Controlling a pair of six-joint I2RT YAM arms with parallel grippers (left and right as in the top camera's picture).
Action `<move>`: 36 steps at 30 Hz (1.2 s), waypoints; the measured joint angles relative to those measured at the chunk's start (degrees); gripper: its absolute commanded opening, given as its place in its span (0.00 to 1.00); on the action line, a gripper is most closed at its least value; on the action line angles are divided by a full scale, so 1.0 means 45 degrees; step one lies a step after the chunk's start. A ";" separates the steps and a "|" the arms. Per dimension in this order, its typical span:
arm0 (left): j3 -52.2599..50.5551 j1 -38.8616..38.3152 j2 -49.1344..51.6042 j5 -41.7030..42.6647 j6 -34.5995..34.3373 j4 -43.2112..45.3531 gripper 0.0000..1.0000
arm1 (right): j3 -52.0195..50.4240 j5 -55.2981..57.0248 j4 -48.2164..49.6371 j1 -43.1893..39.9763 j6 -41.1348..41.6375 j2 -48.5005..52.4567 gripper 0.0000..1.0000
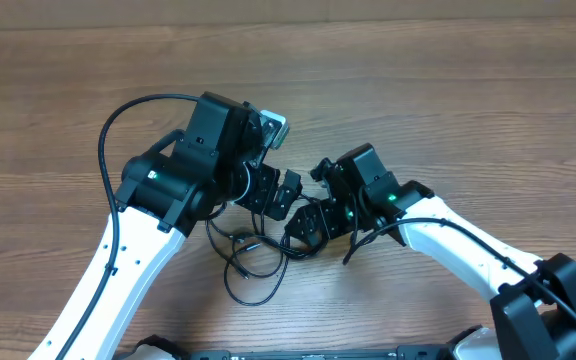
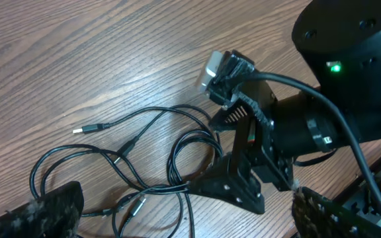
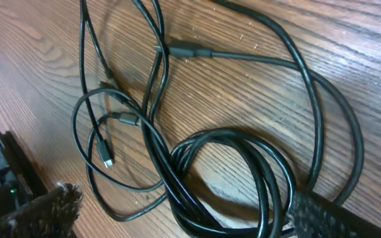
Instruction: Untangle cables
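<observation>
Spread wide, grasping nothing: left claw [image 2: 187, 218], right claw [image 3: 190, 215]; tangled cables [image 3: 167, 175] just beneath, on worktop [image 3: 349, 39].

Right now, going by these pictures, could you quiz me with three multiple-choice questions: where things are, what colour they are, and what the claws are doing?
1. Where do the cables lie?
A) in a box
B) on the wooden table
C) hanging from a hook

2. What colour are they?
A) white
B) red
C) black

3. How are the left gripper and the right gripper set?
A) both open
B) both shut
C) one open, one shut

Answers:
1 B, the loops rest flat on the wood grain.
2 C, every thin cord shows black.
3 A, each wrist view shows its jaws spread wide apart.
</observation>
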 measured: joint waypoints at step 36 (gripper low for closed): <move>0.0000 0.0000 0.0000 -0.0034 0.0005 -0.0350 1.00 | -0.0593 0.0078 0.1073 0.0597 0.0024 0.1302 0.92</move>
